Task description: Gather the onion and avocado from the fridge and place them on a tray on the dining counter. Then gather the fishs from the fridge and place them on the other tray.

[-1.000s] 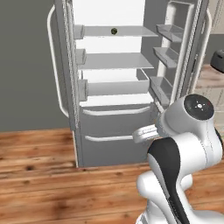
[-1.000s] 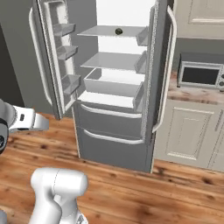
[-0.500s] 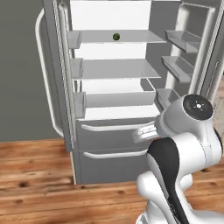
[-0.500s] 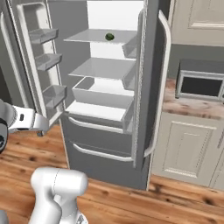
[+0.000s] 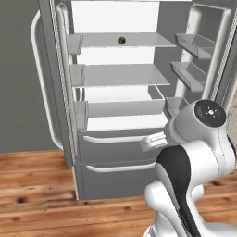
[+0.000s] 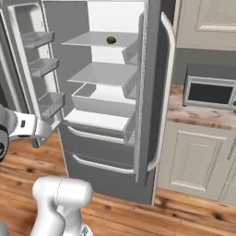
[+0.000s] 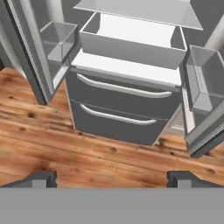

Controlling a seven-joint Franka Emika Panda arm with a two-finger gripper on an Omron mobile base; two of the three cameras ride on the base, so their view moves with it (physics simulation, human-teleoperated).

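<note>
The grey fridge [image 5: 115, 152] [image 6: 106, 152] [image 7: 122, 100] stands in front of me with both upper doors swung open. A small dark green avocado [image 5: 121, 40] [image 6: 111, 40] sits alone on the top shelf, toward the front. The shelves below it look bare, and the two lower drawers are closed. In the hand view my gripper [image 7: 113, 179] is open and empty, its two fingertips [image 7: 41, 178] wide apart. It points down at the floor in front of the drawers. The onion, the fish, both trays and the dining counter are out of view.
The open door with its bins [image 5: 203, 51] juts out on the right, and the other door [image 6: 32, 60] on the left. Cream cabinets with a microwave [image 6: 212, 92] on a stone counter [image 6: 198, 115] stand right of the fridge. Wood floor [image 7: 52, 131] lies in front.
The whole picture has shifted and the fridge looks larger, so the base has driven closer to it. The gripper stays open.
</note>
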